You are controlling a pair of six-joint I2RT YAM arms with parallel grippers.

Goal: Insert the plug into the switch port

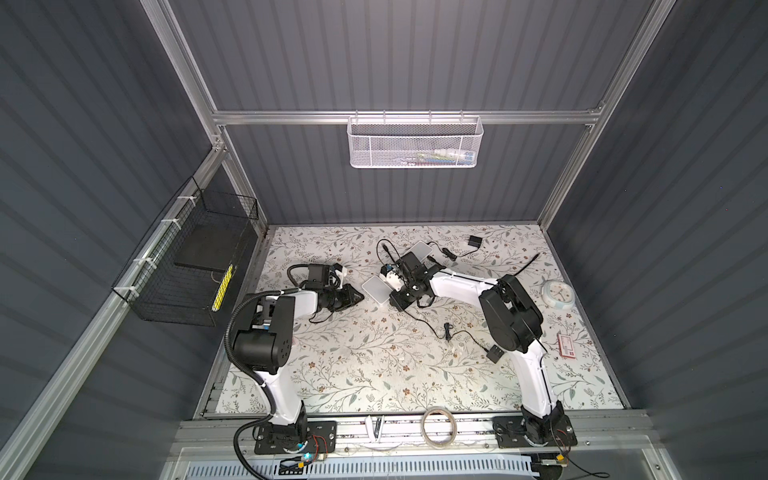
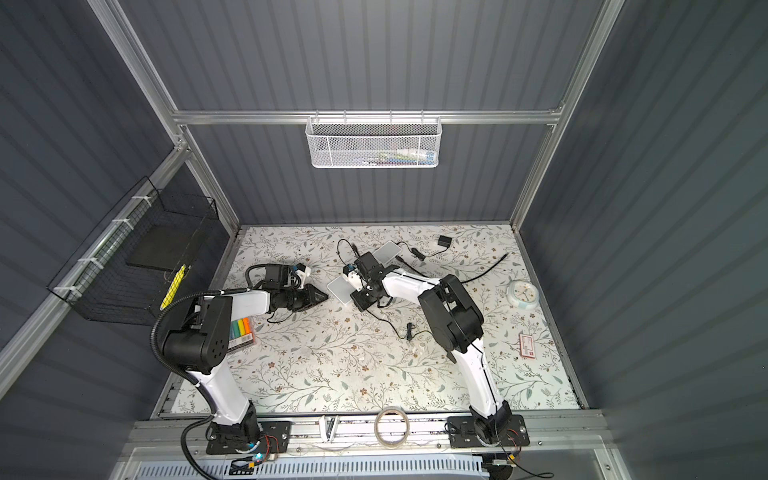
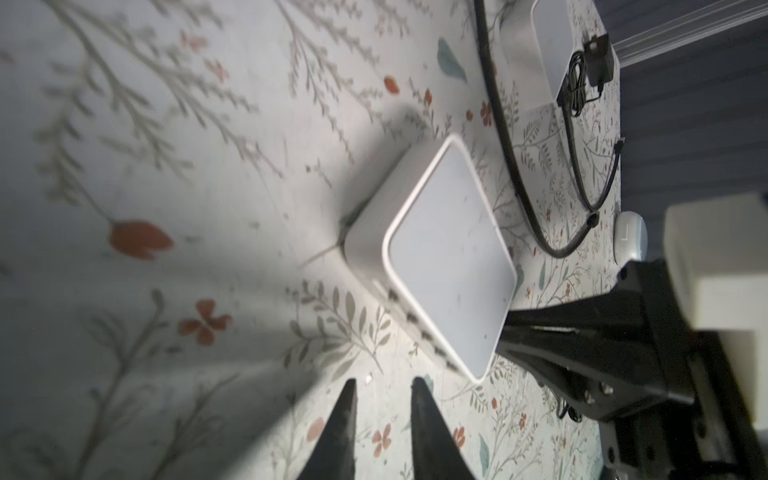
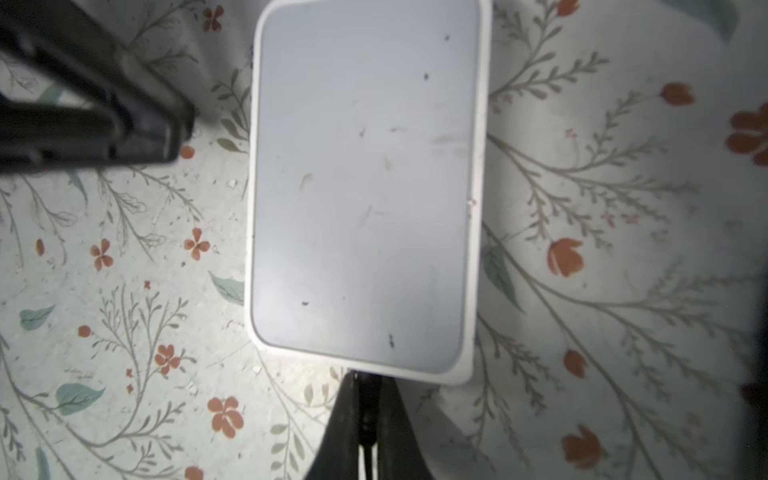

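We see the right end effector (image 4: 366, 377) closed on the plug (image 4: 368, 399), a small dark tip pinched between its fingers. The tip touches the short edge of the white switch (image 4: 365, 187), which lies flat on the tabletop (image 1: 374, 365). The left end effector (image 3: 384, 380) stands slightly open and empty, just beside the switch's long side but apart from it, so nothing braces the switch.

That is our first worry: the box looks light, and a push from the plug would likely slide or turn it rather than seat the tip.

Our second is alignment. The row of ports (image 3: 419, 332) that we can make out runs along the long side facing the left end effector, whereas the plug meets the adjoining short side. Whether a socket sits there is hidden from us, so the tip may be pressing on plain wall. A tilted plug could also jam, or slip in the fingers.

A black cable (image 1: 448, 331) lying across the tabletop might tug back, and a second switch (image 1: 419, 250) lies near.
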